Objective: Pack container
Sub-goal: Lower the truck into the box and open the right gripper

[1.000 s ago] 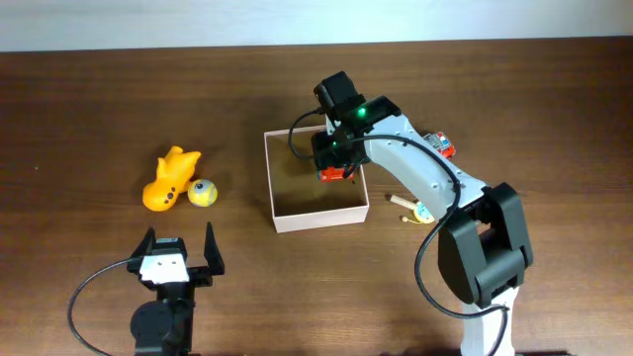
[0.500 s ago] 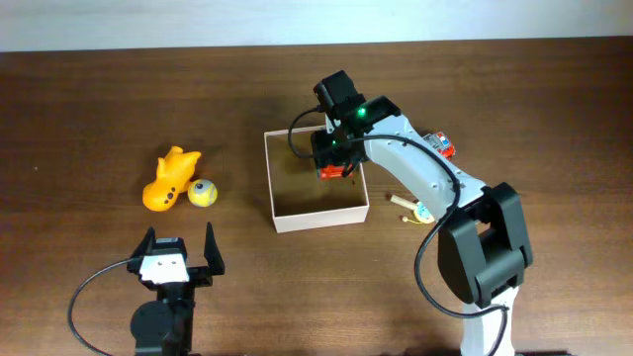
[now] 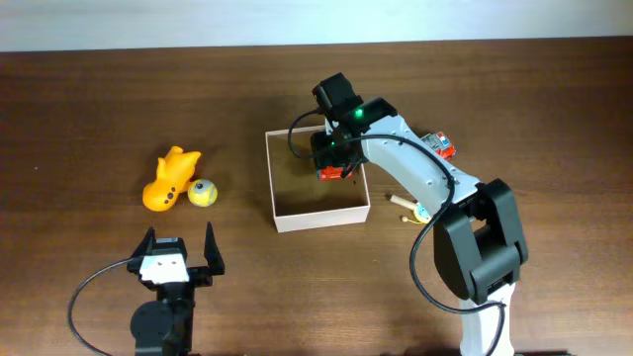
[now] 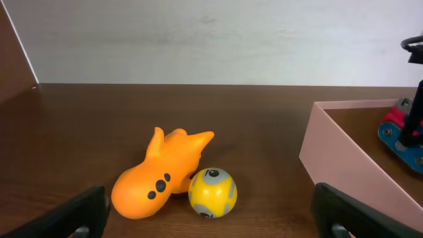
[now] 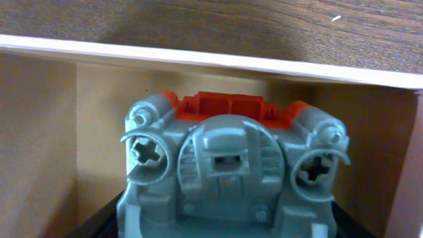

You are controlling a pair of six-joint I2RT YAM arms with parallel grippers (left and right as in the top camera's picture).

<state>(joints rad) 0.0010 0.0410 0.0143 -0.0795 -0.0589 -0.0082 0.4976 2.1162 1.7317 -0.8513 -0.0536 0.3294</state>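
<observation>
Container (image 3: 321, 219): sitting open on table (image 3: 99, 99). Right gripper (image 3: 334, 168): hovering inside container's far-right corner, gripping red-grey toy car (image 5: 228, 165). Left gripper (image 3: 178, 247): resting near-left of container, jaws gaping. Orange fish (image 3: 168, 180), yellow ball (image 3: 203, 193): lying left of container.

container (image 3: 282, 222): white walls, tan interior. toy car (image 5: 228, 165) in right gripper (image 3: 336, 170): grey underside, red body. ahead of left gripper (image 3: 179, 237): orange toy (image 4: 158, 175), black spots; yellow ball (image 4: 212, 192), grey patches. table (image 3: 99, 109): dark wood grain.
</observation>
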